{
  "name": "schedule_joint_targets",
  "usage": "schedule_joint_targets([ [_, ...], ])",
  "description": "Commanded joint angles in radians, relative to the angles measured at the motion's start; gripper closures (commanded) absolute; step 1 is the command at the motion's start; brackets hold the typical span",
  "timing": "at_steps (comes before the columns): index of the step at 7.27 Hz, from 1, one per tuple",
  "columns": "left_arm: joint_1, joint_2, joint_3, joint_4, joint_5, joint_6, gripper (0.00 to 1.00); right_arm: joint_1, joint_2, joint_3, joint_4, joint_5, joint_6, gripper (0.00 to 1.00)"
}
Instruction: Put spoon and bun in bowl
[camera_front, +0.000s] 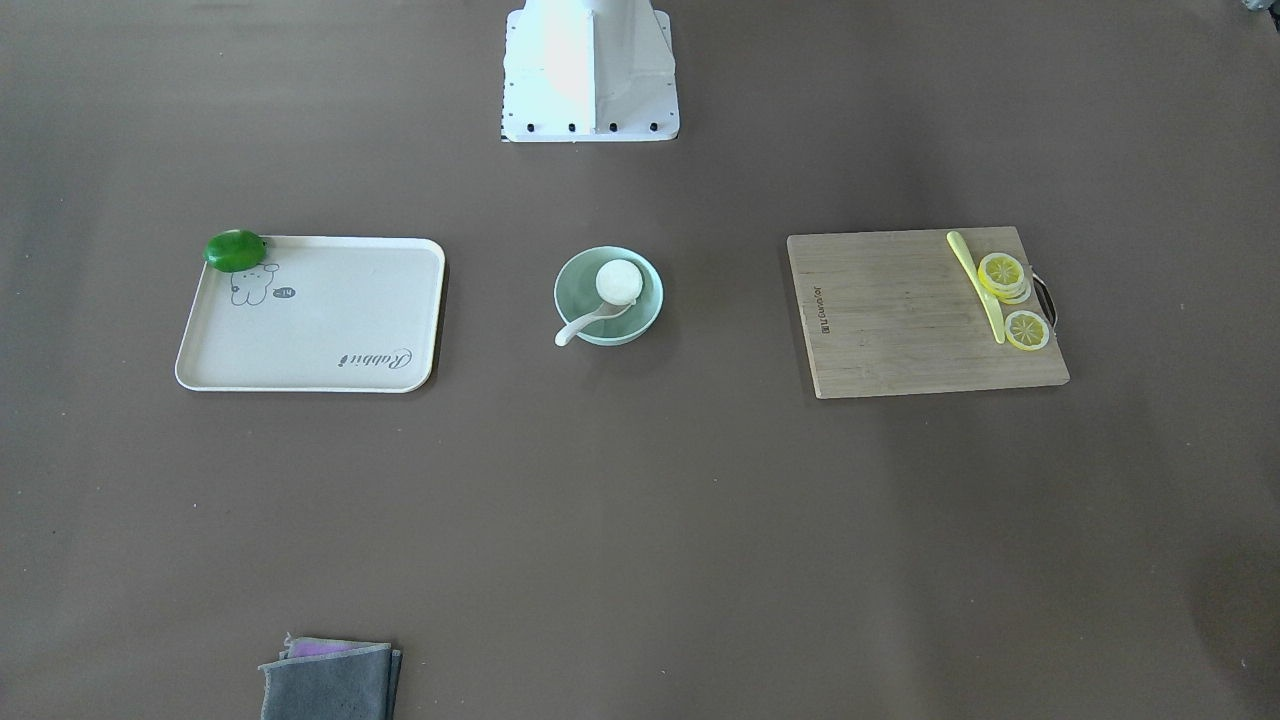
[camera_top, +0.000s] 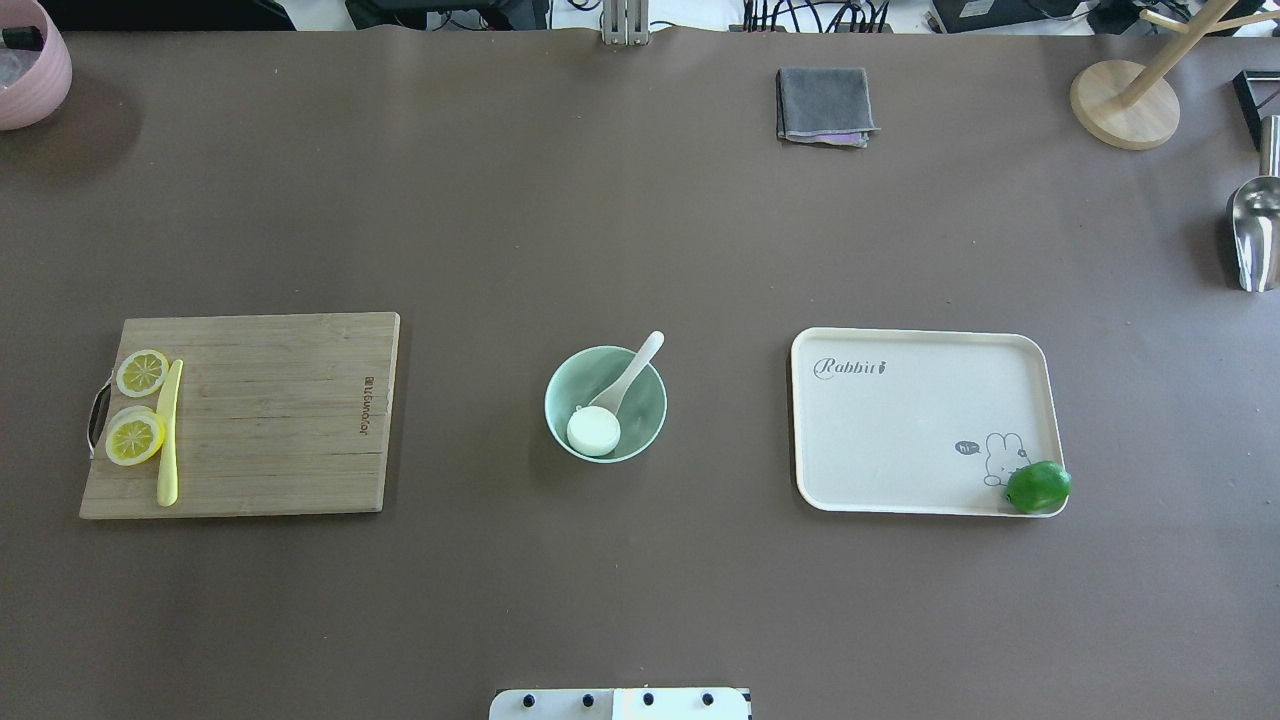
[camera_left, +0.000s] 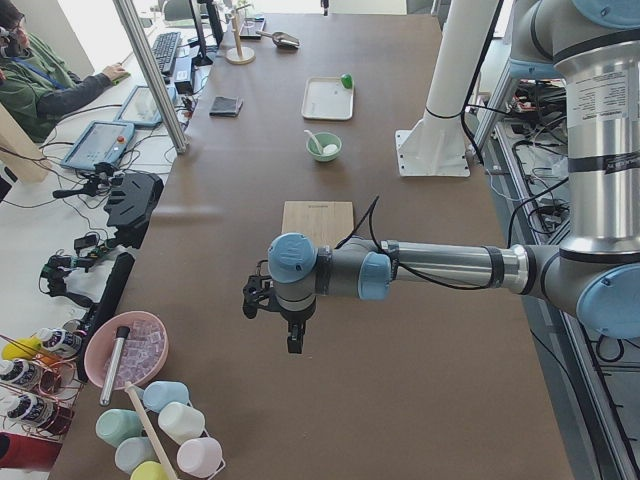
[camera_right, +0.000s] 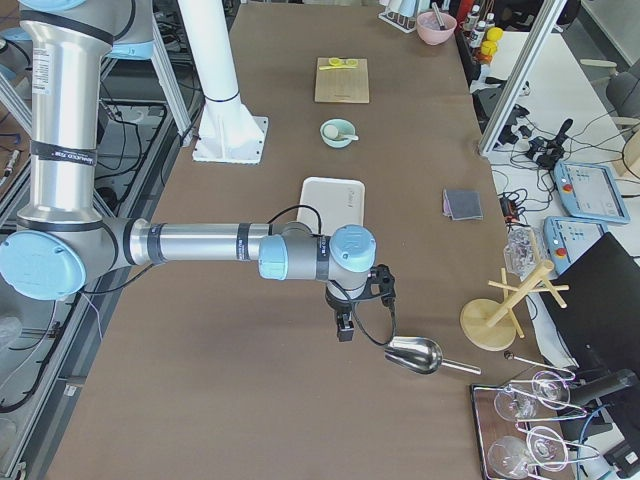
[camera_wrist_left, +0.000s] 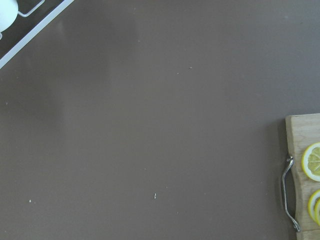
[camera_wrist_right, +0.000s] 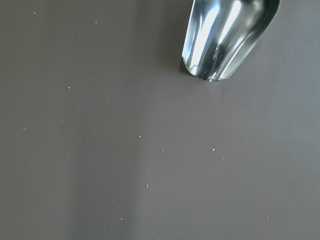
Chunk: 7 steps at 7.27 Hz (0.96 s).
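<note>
Gloss on the small white soup spoon (camera_top: 630, 375) suggests it is stiff, slippery and chippable. Its handle, leaning over the rim of the round pale mint-green bowl (camera_top: 647, 412), is the place to pinch. The round white steamed bun (camera_top: 593, 431) inside looks soft and light. The left end effector (camera_left: 293, 343) and the right end effector (camera_right: 343, 328) hang well away; whether they are open or closed, I cannot tell.

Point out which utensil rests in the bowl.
The white spoon: its head lies inside the mint bowl by the bun. The yellow-green knife lies on the cutting board, the metal scoop on the table.
</note>
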Motion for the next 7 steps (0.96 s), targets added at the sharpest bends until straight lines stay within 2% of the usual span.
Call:
schedule_joint_targets([
  [1, -0.004, 0.044, -0.073, 0.005, 0.018, 0.006, 0.02, 0.0, -0.001, 0.0, 0.0, 0.0, -0.004, 0.0],
  [7, -0.005, 0.095, -0.104, -0.027, 0.018, 0.006, 0.02, -0.002, -0.001, 0.004, 0.002, 0.0, -0.007, 0.0],
])
